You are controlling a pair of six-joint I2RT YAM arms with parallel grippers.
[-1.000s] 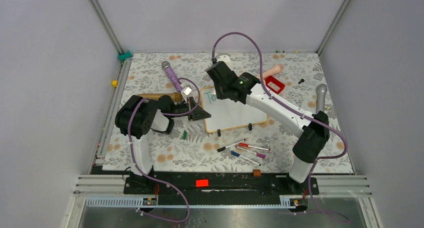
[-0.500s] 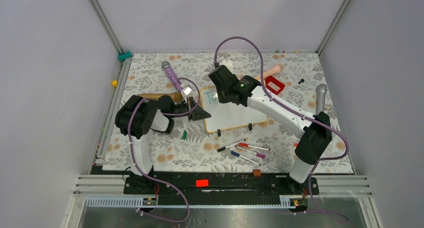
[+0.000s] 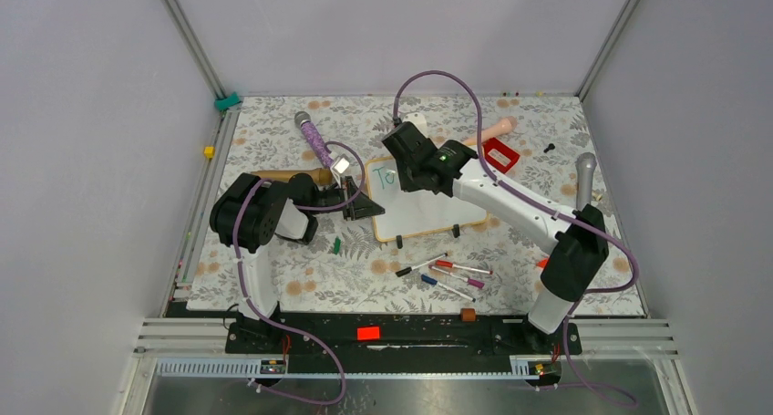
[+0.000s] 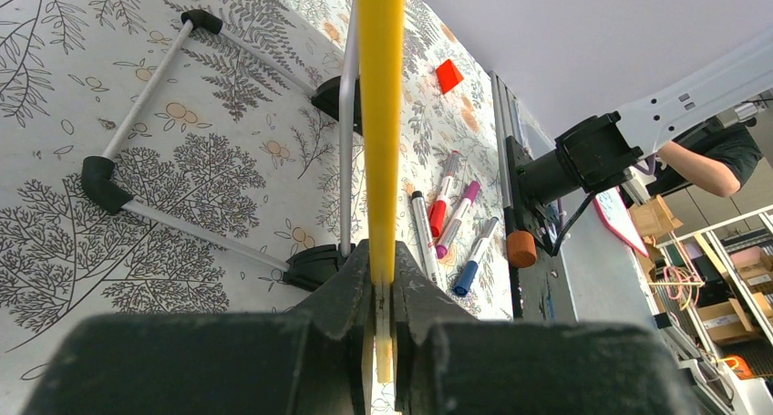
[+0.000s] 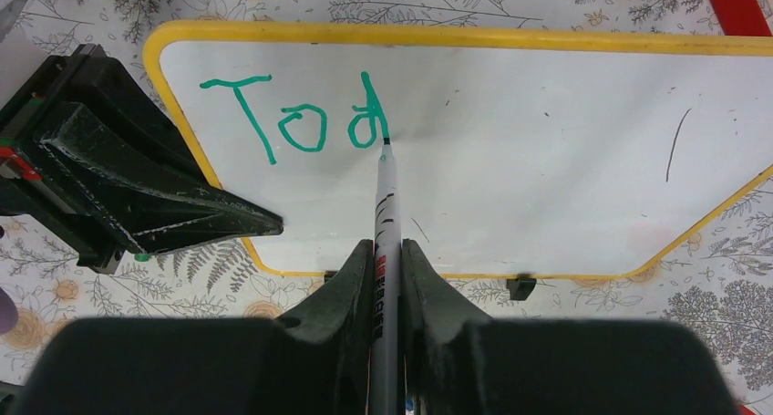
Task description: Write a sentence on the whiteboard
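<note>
Right wrist view | whiteboard (image 5: 547,178) in the middle of the surface, left edge clamped by left fingers (image 4: 342,292) | right fingers (image 5: 351,278) clamped on marker (image 5: 385,205), tip at board | sentence (image 5: 301,123) reads "Tod" only | judged early: most letters remain unwritten

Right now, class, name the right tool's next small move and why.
Probably lift the marker and move just past the d for another letter: the right tool grips it, tip at the d's foot; only "Tod" is written on the whiteboard.
</note>
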